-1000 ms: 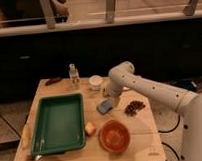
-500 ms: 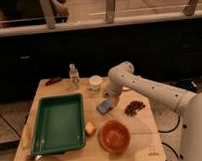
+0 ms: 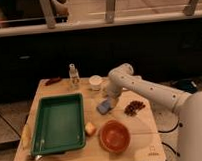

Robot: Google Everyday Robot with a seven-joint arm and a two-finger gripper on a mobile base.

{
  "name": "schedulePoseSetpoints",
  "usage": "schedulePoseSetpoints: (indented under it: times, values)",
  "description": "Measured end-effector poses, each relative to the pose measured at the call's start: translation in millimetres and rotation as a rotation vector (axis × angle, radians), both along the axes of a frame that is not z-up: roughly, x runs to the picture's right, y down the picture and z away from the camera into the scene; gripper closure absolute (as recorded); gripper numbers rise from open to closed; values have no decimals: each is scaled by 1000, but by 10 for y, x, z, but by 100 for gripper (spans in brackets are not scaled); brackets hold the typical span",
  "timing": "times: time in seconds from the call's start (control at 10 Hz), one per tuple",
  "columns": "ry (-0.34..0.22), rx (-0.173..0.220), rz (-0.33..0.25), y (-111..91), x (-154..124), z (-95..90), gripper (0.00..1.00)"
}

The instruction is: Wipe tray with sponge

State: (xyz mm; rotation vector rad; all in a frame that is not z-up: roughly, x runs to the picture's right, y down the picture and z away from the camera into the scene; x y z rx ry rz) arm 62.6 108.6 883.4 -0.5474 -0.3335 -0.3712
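Gripper (image 3: pixel 109 96) down low over the middle of the bench (image 3: pixel 141 143), at the end of the white arm (image 3: pixel 145 88) reaching in from the right side of the view. State of the gripper: cannot tell whether open, closed or gripping anything.

Sponge (image 3: pixel 104 107) right at the gripper, just below it and a little to the left as seen. Flat on the bench, blue-grey, turned slightly off square with the bench edge. Touching the gripper or only just under it: cannot tell.

Tray (image 3: pixel 58 124) further left, near the sponge but apart from it, with a strip of bare wood between. Green, rectangular, raised rim all round, long sides running toward the camera. Sponge outside the tray, off its far right corner.

Around the gripper, going outward:
- 1 small white cup (image 3: pixel 96 82) just behind it, toward the far edge.
- 1 clear bottle (image 3: pixel 73 76) upright, left of the cup.
- 1 dark reddish item (image 3: pixel 53 81) near the far left corner, too small to identify.
- 1 cluster of brown bits (image 3: pixel 135 107) to the right of the sponge.
- 1 yellowish lump (image 3: pixel 90 128) nearer the camera, just beside the tray's right rim.
- 1 round orange bowl (image 3: pixel 115 136) right of the lump, close to the front edge.
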Motion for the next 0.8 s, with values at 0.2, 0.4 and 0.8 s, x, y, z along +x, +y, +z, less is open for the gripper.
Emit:
schedulePoseSetpoints:
  times: [0.2, 0.4, 0.8]
  values:
    - [0, -4, -2, 26, -6, 6, 49]
    - [0, -3, -3, 47, -14, 17, 59]
    - [-10, -1, -9, 63, -37, 17, 54]
